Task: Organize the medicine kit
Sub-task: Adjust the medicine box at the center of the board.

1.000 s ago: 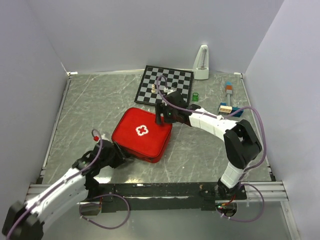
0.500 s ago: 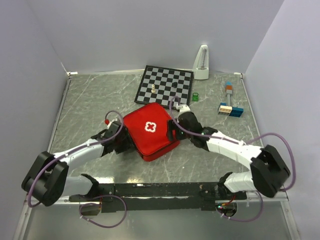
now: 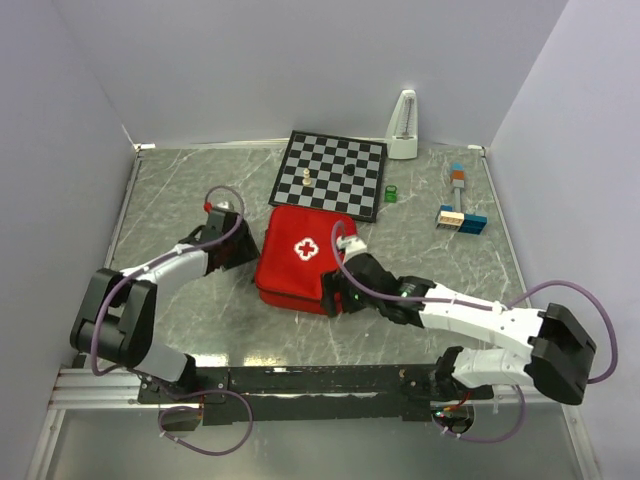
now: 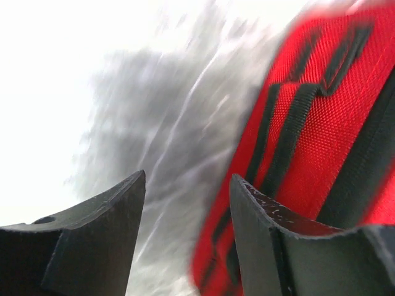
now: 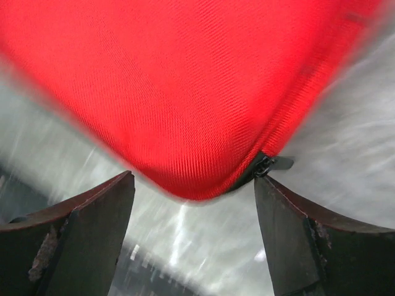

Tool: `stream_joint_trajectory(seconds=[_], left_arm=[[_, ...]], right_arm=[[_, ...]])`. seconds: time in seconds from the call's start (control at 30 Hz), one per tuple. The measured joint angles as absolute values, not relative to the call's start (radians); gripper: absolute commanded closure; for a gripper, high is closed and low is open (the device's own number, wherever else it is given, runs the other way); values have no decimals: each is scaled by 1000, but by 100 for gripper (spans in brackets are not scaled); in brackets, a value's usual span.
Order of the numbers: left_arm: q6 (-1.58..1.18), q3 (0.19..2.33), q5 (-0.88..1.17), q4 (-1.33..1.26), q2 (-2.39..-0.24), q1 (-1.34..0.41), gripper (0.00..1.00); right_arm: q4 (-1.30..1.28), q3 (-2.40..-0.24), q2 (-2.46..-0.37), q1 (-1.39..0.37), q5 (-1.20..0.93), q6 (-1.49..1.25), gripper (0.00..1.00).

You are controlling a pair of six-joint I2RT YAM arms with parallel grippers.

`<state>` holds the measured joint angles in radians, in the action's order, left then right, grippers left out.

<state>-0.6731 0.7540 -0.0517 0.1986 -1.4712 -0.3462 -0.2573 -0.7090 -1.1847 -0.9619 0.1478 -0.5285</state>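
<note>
While the medicine kit lay cornerwise a second ago, nearer the left arm, it now sits turned and pushed toward the middle of the table. Its far edge runs nearly along the near edge of the chessboard, just short of it. The white cross faces up and the case is still zipped shut.

Both arms have changed places around it. The left gripper has swung up from the near left and now stands at the kit's left side. Its pincer is released: in the left wrist view table and part of the kit's red side show between the fingers, and the rest of that side with its black straps lies off to the right. The right gripper has come round from the far side to the near right corner. Its pincer is also spread wide and grasps nothing; the right wrist view shows the rounded red corner ahead of the gap, with the zipper pull sticking out near the right finger.

The change looks like squaring up, not yet organizing. With the case straightened and an arm at each side, the likely next step is for one gripper to steady it while the other takes the zipper pull. That pull is small and hangs at the case's corner, so it may slip.
</note>
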Motion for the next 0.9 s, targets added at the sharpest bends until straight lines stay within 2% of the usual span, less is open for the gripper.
stream_joint_trajectory(seconds=[0.13, 0.23, 0.43, 0.63, 0.9], left_arm=[[-675, 812, 24, 115, -1468, -292, 36], [-675, 848, 20, 120, -1407, -273, 31], [-708, 771, -38, 150, -1061, -262, 26], [-850, 554, -7, 148, -732, -347, 31], [-1048, 333, 18, 164, -666, -678, 35]], right_arm=[[-321, -723, -1109, -1044, 15, -513, 14], [-347, -765, -1013, -1049, -9, -490, 14], [-356, -800, -939, -895, 23, -474, 14], [-350, -807, -1111, -653, 61, -475, 11], [-275, -1033, -1389, -525, 86, -473, 12]])
